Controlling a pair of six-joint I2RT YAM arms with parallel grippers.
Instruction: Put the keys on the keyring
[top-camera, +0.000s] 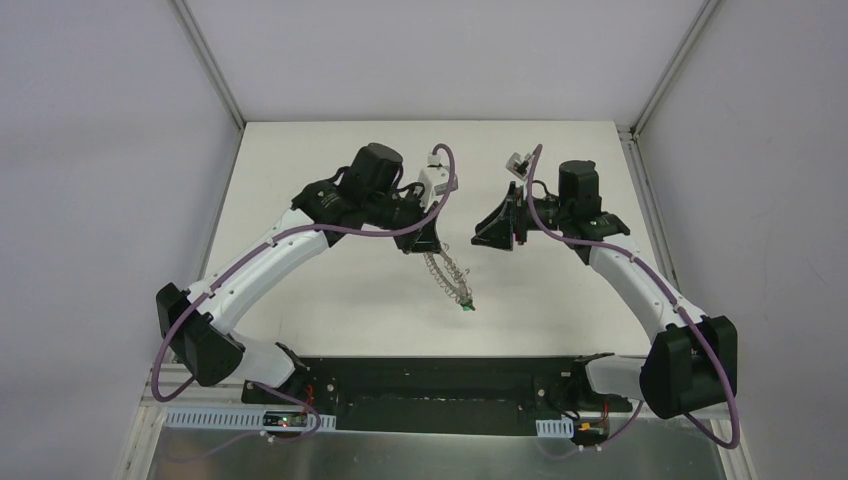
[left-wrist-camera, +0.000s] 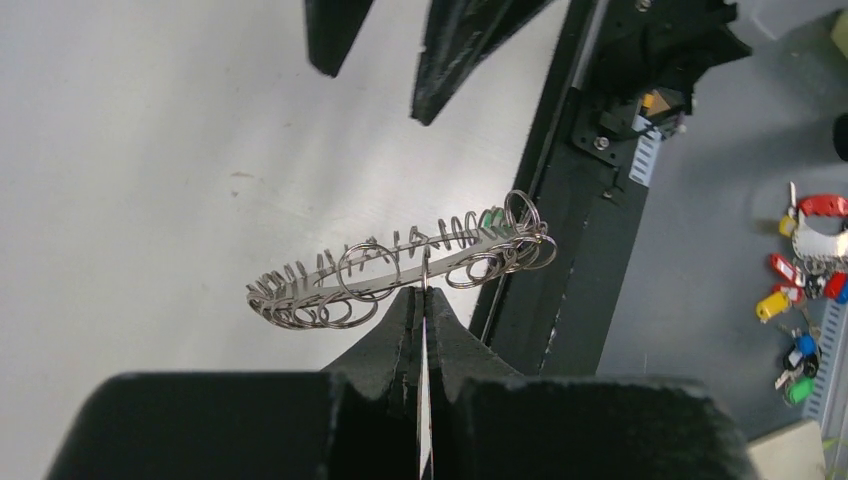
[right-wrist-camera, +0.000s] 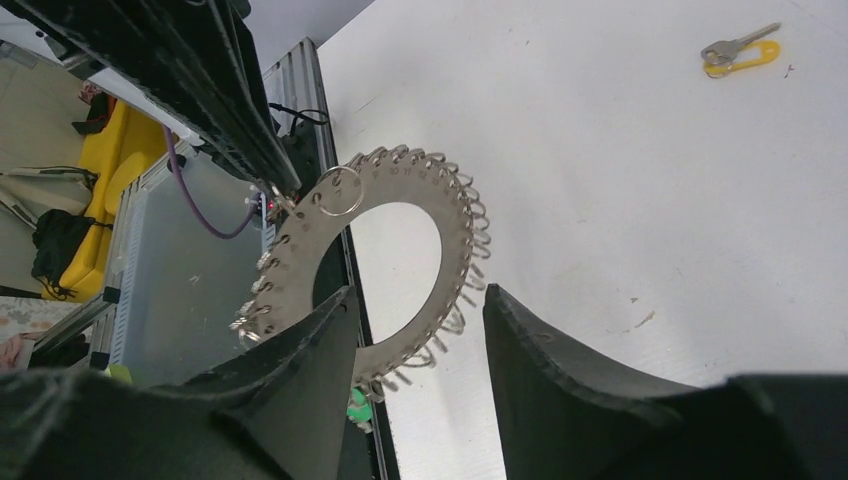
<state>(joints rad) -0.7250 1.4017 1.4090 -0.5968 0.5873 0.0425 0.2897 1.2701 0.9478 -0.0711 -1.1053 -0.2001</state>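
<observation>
We note the left arm (top-camera: 270, 250) bent inward, left fingers (left-wrist-camera: 385, 345) clamped on the keyring (left-wrist-camera: 400, 262) rim. The right fingers (right-wrist-camera: 560, 380) gape, ring just beyond them. The green key (top-camera: 467, 307) seemingly hangs from it.

Keyring (right-wrist-camera: 440, 215): flat grey metal plate, smooth, satin sheen; rim loops are thin bright silver wire, glossy. Yellow key (right-wrist-camera: 740, 55): silver metal head and shaft w/ yellow plastic tag. Green key (top-camera: 467, 307): green head, looks plastic. Left gripper (left-wrist-camera: 423, 298) & right gripper (right-wrist-camera: 418, 295): matt black plastic, slightly grainy. Table (right-wrist-camera: 650, 200): white, matt, smooth w/ a few faint scuffs.
</observation>
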